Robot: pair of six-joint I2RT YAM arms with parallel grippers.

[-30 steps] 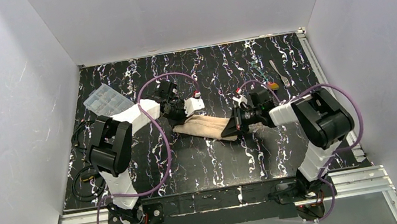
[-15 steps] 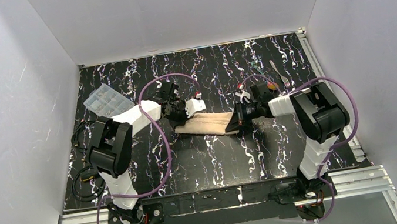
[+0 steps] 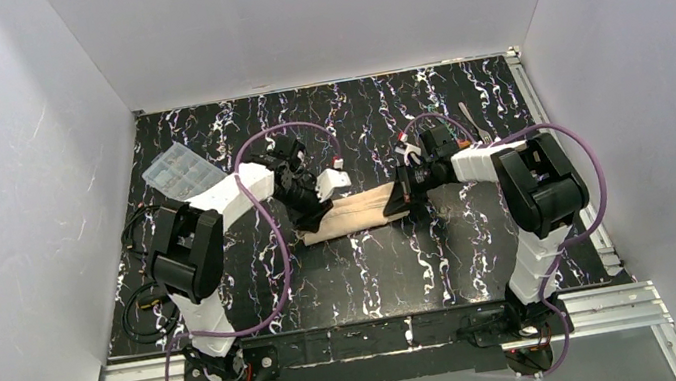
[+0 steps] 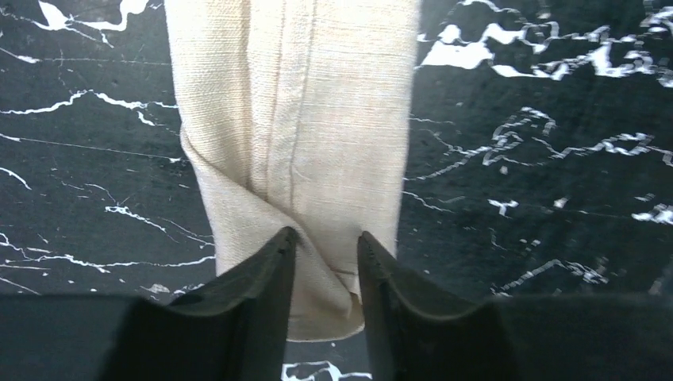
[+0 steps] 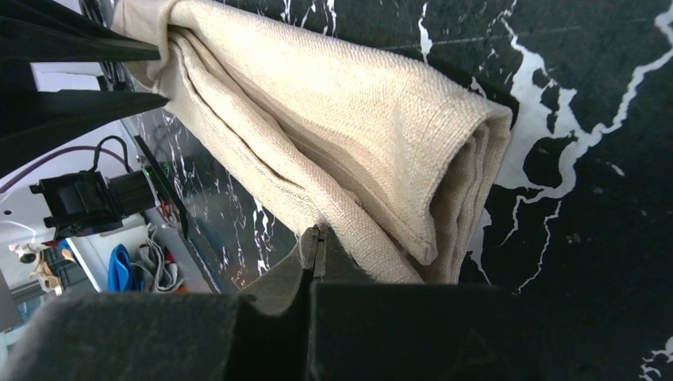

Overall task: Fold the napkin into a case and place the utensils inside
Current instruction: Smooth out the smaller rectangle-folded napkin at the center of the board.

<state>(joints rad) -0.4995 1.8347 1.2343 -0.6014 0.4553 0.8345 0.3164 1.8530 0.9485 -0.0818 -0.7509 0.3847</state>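
Observation:
The tan napkin [image 3: 357,212] lies mid-table as a narrow, layered strip, the case shape. My left gripper [image 3: 313,212] is at its left end; in the left wrist view [image 4: 325,236] the two fingers stand apart over the folded end of the cloth [image 4: 301,103]. My right gripper [image 3: 403,195] is at the right end; in the right wrist view [image 5: 317,232] its jaws are pressed together on a lower layer of the folded cloth [image 5: 341,119]. The silver fork [image 3: 470,115] lies at the back right, partly behind the right arm. The spoon is hidden.
A clear plastic compartment box [image 3: 179,171] lies at the back left. Purple cables loop over both arms. White walls close the table on three sides. The left gripper's fingers [image 5: 79,103] show at the top left of the right wrist view.
My right gripper has moved back and to the left with the napkin's right end. The strip now lies shorter and straighter between the grippers. My left gripper shifted slightly nearer.

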